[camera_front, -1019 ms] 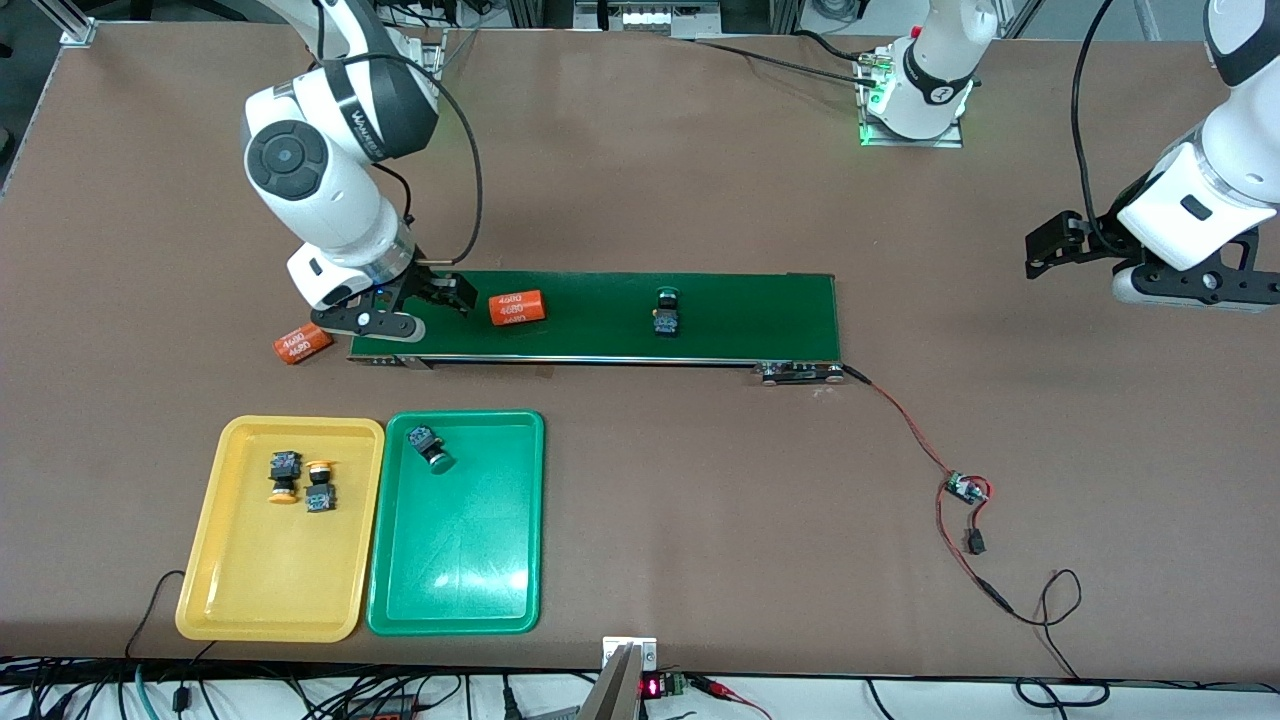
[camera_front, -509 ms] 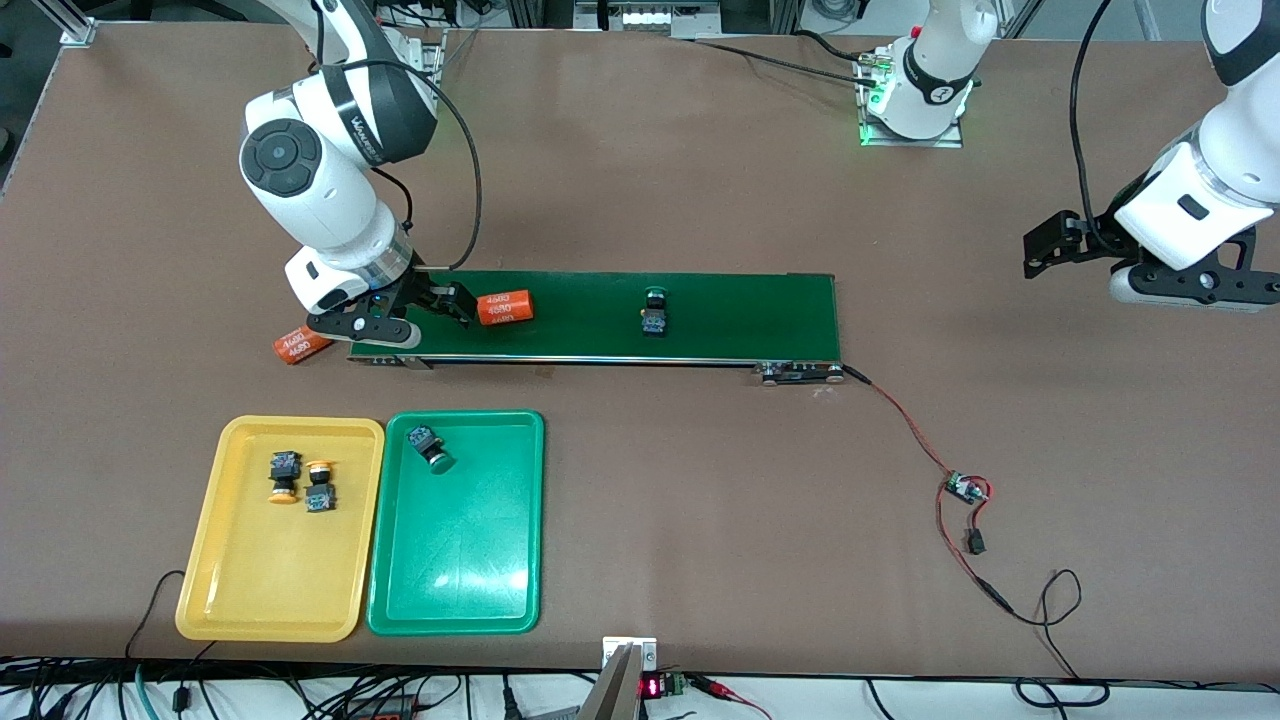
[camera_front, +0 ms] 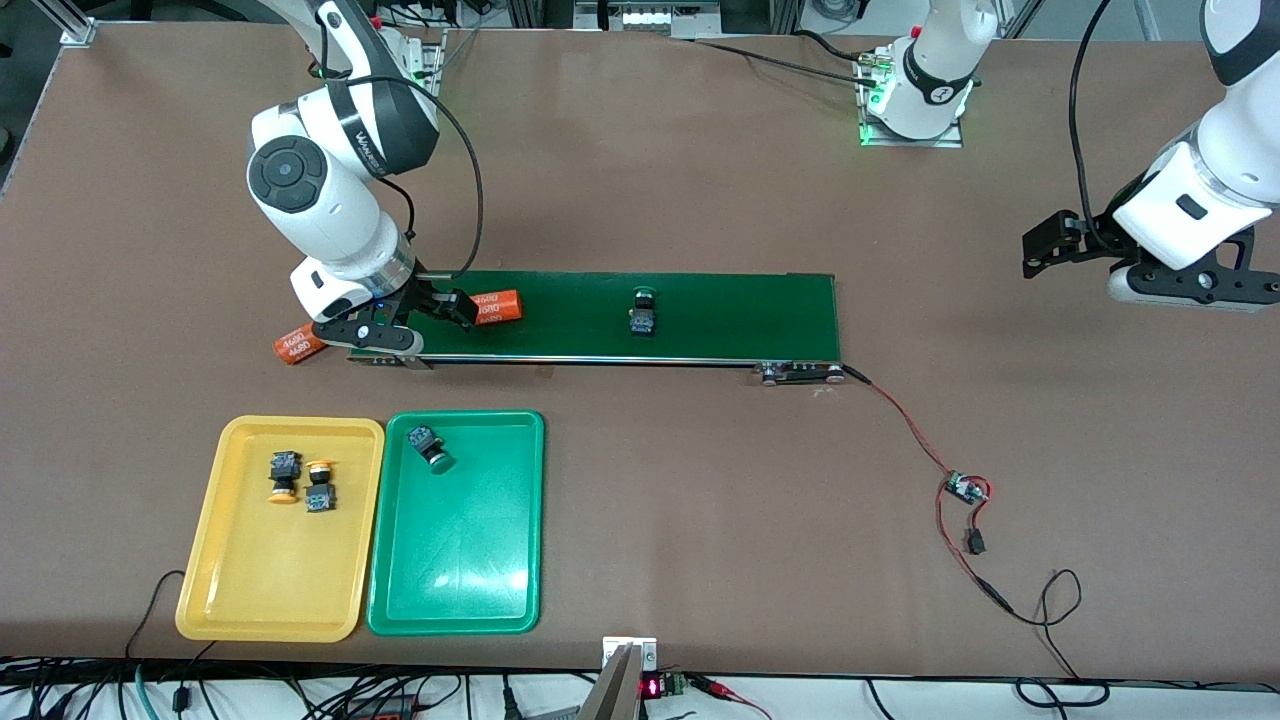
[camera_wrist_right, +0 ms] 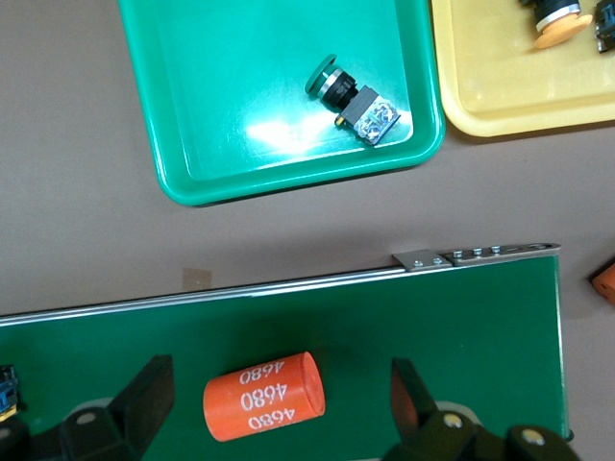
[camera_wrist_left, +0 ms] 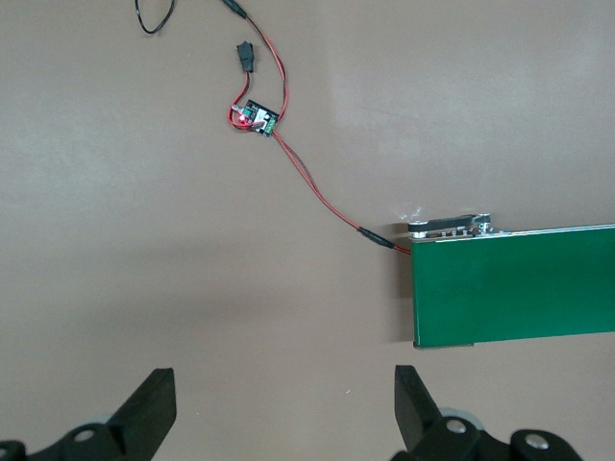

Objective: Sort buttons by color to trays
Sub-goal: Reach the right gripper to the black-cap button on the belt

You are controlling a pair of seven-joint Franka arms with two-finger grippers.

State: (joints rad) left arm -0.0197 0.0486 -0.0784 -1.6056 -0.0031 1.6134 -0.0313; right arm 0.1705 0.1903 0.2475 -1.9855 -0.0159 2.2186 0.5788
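Observation:
One green-capped button point(camera_front: 643, 312) rides the dark green belt point(camera_front: 740, 315). Another point(camera_front: 428, 447) point(camera_wrist_right: 351, 101) lies in the green tray point(camera_front: 460, 560) point(camera_wrist_right: 240, 86). Two yellow-capped buttons point(camera_front: 284, 474) point(camera_front: 320, 490) lie in the yellow tray point(camera_front: 270, 570) point(camera_wrist_right: 500, 96). My right gripper point(camera_front: 447, 303) point(camera_wrist_right: 281, 375) is open over the belt at the right arm's end, with nothing held. My left gripper point(camera_front: 1060, 243) point(camera_wrist_left: 285, 379) waits open and empty above bare table off the belt's end at the left arm's end.
An orange numbered cylinder point(camera_front: 497, 305) point(camera_wrist_right: 264, 396) lies on the belt under my right gripper, between its fingers in the right wrist view. A second orange cylinder point(camera_front: 302, 345) lies on the table off the belt's end. A small circuit board point(camera_front: 966, 488) point(camera_wrist_left: 258, 117) trails red wires.
The orange cylinder and the green-capped button have ridden along the belt toward the right arm's end. The cylinder now lies under my right gripper. The left arm has barely moved.

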